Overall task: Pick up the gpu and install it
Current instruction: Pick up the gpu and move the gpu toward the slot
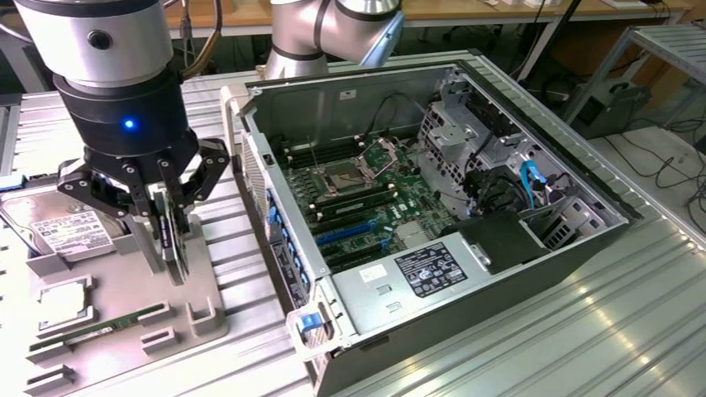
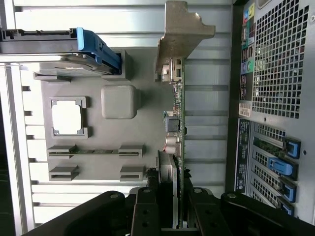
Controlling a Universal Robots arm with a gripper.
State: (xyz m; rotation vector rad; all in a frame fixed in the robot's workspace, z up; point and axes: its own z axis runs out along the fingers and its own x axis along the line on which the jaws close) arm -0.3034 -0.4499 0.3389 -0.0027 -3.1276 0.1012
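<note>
Hand [image 1: 164, 223]: clamped on the gpu [image 1: 174, 256], with 1 finger seen on each face of the card.
Gpu: held on edge, hanging straight below the hand; whether its lower edge is in contact with the gray tray [image 1: 204, 327] cannot be told.
Bracket [image 2: 183, 29]: pale metal, at the card's end away from the fingers.
Tray: set under the hand on the slatted metal counter [image 1: 617, 331].
Hard drive [image 1: 55, 227]: seated in the tray, just beside the hand.
Memory stick [image 1: 105, 324]: green, laid in a tray slot near the hand.
Computer case [image 1: 441, 207]: opened, laid beside the hand and apart from it.
</note>
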